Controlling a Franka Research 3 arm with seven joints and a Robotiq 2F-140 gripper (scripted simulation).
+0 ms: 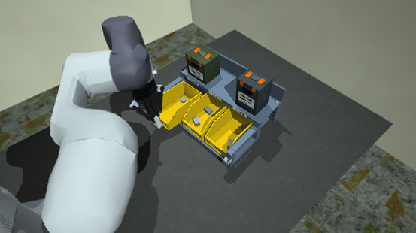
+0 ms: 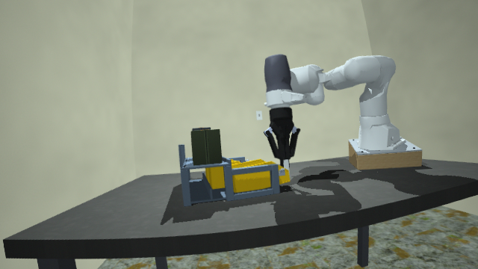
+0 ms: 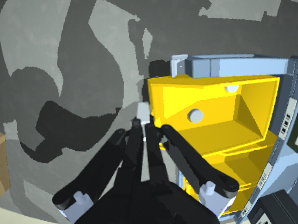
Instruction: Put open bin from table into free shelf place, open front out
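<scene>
The left-end yellow bin (image 1: 172, 107) (image 2: 285, 177) (image 3: 172, 100) is in the shelf row, with its front jutting out past the shelf's front and past its neighbours. It looks slightly skewed, with its front raised over the lip; the exact tilt is hard to tell. A round grey part (image 1: 183, 100) (image 3: 195, 115) lies in it, and a second round part (image 3: 231, 89) shows in the wrist view. My gripper (image 1: 157, 122) (image 2: 286, 164) (image 3: 144, 110) is shut and empty, fingertips down just in front of this bin's front edge. Whether they touch it is unclear.
The middle bin (image 1: 202, 120) and right bin (image 1: 222, 132) stand in the row with grey parts inside. A green case (image 1: 203, 65) (image 2: 206, 146) and a dark case (image 1: 253, 94) stand on the upper board behind. The blue-grey shelf (image 2: 275, 179) has side rails beside the end bins.
</scene>
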